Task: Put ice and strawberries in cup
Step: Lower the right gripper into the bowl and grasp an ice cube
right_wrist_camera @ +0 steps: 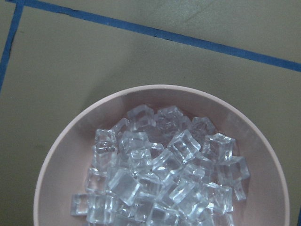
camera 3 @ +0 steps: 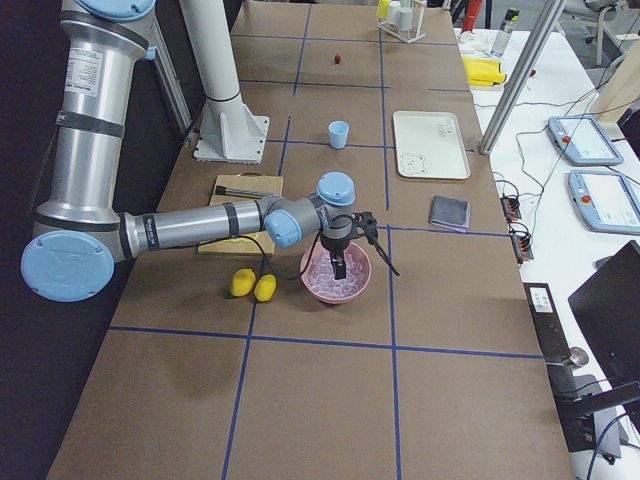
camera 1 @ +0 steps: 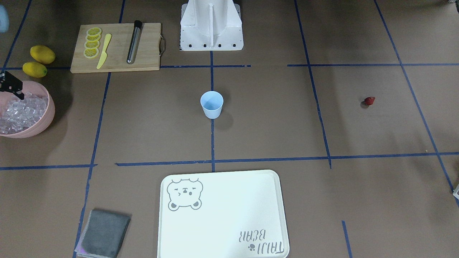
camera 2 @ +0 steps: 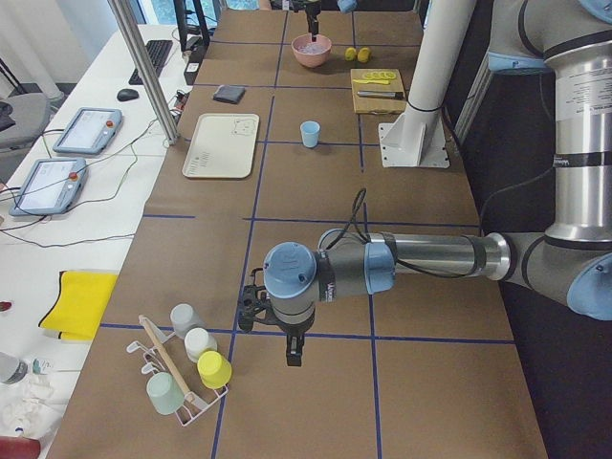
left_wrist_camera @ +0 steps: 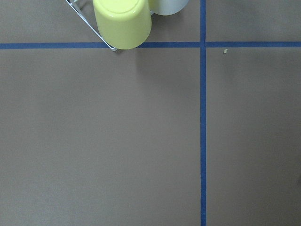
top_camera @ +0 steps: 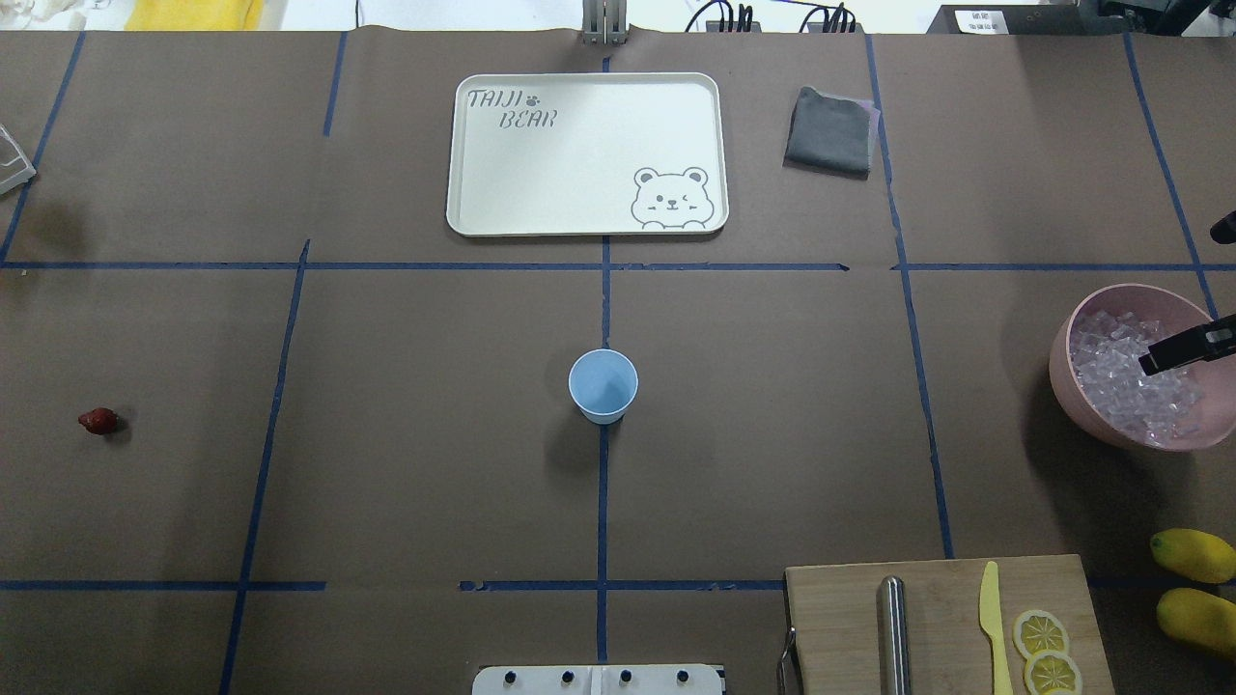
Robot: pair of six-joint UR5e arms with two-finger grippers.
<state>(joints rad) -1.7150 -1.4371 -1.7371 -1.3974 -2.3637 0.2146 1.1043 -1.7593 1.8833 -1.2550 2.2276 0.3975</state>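
The right gripper hung over the ice.
The ice filled a pink bowl far right of the cup; the strawberry lay far left; the left gripper hung beyond it; fingers apart or together, I could not tell for either.

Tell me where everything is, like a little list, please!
cup: light blue, upright, empty, mid-table
ice: heaped in the pink bowl, none in the cup
strawberry: alone on the table, far from the cup
right gripper: above the ice, open or shut unclear
left gripper: over bare table beside the cup rack, open or shut unclear
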